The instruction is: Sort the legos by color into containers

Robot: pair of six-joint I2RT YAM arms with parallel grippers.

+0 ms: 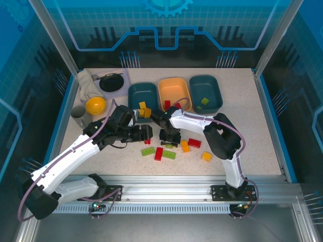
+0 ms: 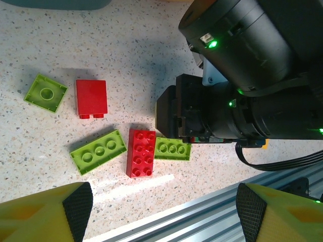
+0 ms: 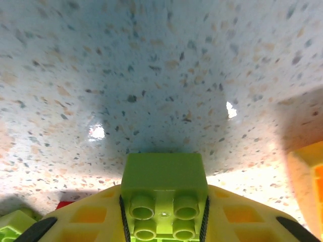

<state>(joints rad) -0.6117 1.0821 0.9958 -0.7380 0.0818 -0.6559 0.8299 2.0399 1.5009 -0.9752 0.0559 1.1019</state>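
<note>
Bricks hide from you overhead: your right jaws are clamped on a light green brick point(image 3: 164, 189), but from above the right wrist point(image 1: 169, 135) covers part of it. You cannot tell whether it touches the worktop point(image 3: 151, 75). Your left jaws stand wide and empty, their yellow fingertips point(image 2: 45, 214) cut off at the frame's corners. Ahead of them a red brick point(image 2: 141, 153) lies beside a short green brick point(image 2: 172, 149) partly tucked under that dark wrist. The arms mask the near rims of the teal tray point(image 1: 143, 93) and the orange tray point(image 1: 174, 91).
</note>
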